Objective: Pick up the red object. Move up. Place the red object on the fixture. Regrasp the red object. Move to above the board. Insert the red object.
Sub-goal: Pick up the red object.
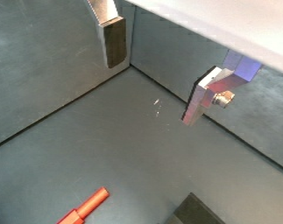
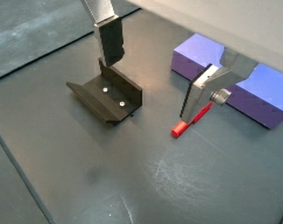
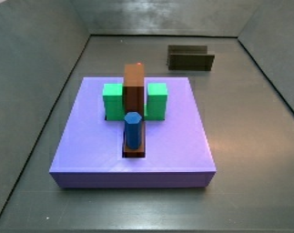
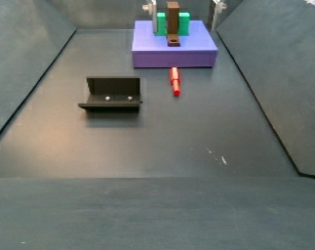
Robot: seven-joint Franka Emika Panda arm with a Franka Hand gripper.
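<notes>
Gripper (image 2: 155, 74) hangs above the worktop (image 2: 96, 175), fingers (image 2: 110, 39) spread wide, nothing btwn them; judged pre-pick, well clear of the load. Red object (image 2: 192, 120) lies flat on worktop just beside the board (image 2: 243, 74), apart from it per a side view (image 4: 175, 79). Fixture (image 2: 109, 96) stands empty near the peg, open side up, presumably staged as a regrasp rest. Board (image 3: 135, 127) carries green blocks (image 3: 116, 100), brown bar (image 3: 135, 86), blue peg (image 3: 133, 129). Insertion hole made out in a side view. Arm not visible in side views save fingers at top edge of one; peg cut off at frame edge in a wrist view (image 1: 82, 210).
</notes>
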